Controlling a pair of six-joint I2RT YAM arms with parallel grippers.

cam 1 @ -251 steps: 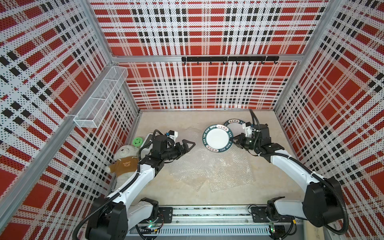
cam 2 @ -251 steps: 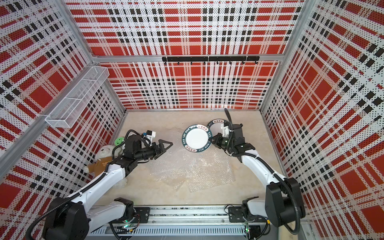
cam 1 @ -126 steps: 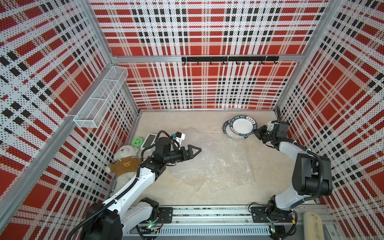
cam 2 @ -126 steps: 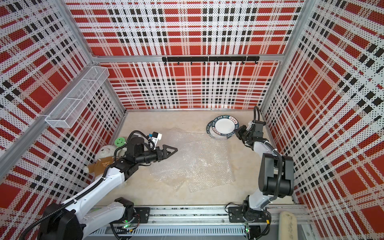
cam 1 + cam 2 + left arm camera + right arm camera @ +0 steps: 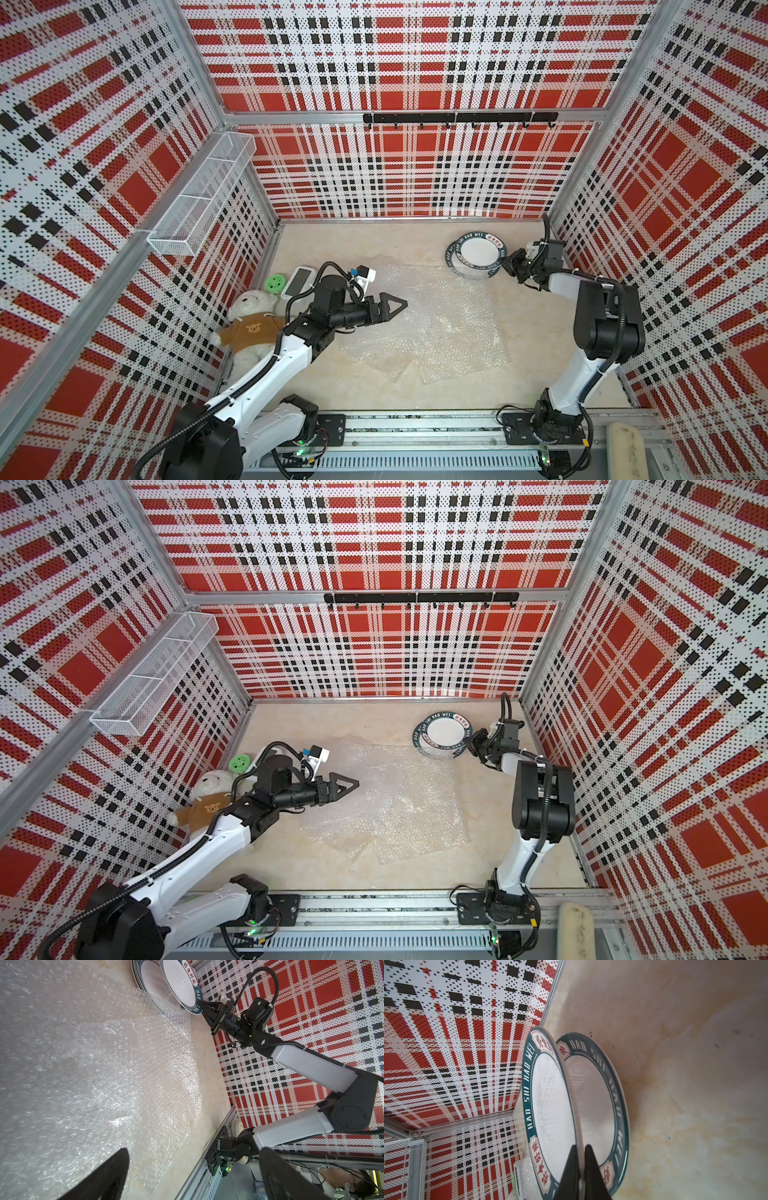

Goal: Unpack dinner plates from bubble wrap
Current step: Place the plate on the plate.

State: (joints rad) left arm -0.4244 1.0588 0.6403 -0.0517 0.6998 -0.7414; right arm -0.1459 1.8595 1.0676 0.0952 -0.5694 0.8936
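Two dinner plates, white with a dark lettered band, sit at the back right. My right gripper is shut on the rim of the upper plate. It holds that plate tilted just over the lower plate, which lies flat on the table. Bubble wrap lies spread flat mid-table; in the left wrist view its far corner overlaps the lower plate's edge. My left gripper hovers open over the wrap's left edge, holding nothing.
A teddy bear, a green disc and a white device lie along the left wall. A wire basket hangs on that wall. A black hook rail crosses the back wall. The right wall stands close behind my right gripper.
My right arm carried the plate from the middle of the table to the back right, over the other plate. My left gripper moved right, over the wrap's edge.
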